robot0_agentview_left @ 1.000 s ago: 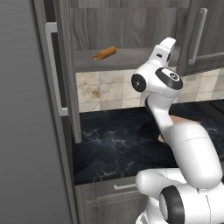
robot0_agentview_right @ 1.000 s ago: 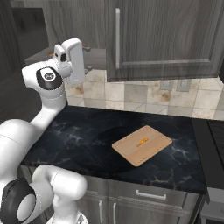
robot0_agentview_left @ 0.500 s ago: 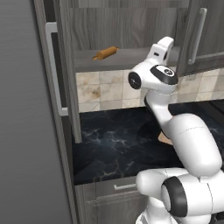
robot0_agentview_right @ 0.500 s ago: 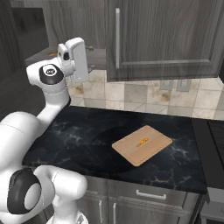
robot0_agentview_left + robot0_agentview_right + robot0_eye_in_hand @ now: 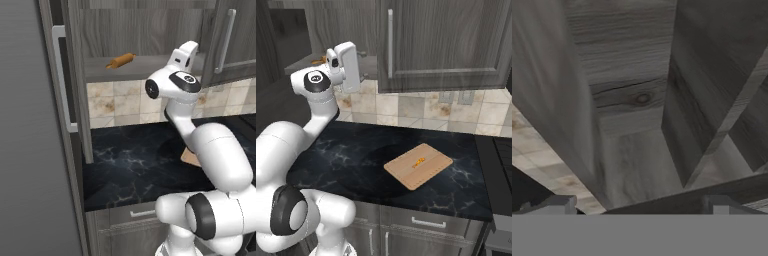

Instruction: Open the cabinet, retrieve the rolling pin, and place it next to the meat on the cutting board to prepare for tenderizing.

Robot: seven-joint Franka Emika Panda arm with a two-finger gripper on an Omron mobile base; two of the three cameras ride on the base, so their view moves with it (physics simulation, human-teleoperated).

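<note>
The cabinet has its left door swung open, while its right door stands partly open. On the shelf lies the rolling pin, orange-brown and angled, with a sliver of the rolling pin showing behind my hand. My gripper is open with nothing between its fingertips. It is raised in front of the shelf opening, right of the pin and apart from it. The hand view looks into the grey wood interior. The cutting board lies on the counter with a small orange piece of meat on it.
The black marbled countertop runs under the cabinet, with a tiled backsplash behind. The left door's long silver handle stands at the left. Grey drawer fronts sit below the counter. A tall dark panel borders the left.
My wrist has turned and the hand has risen slightly toward the shelf opening. The rolling pin, doors and cutting board have not moved.
</note>
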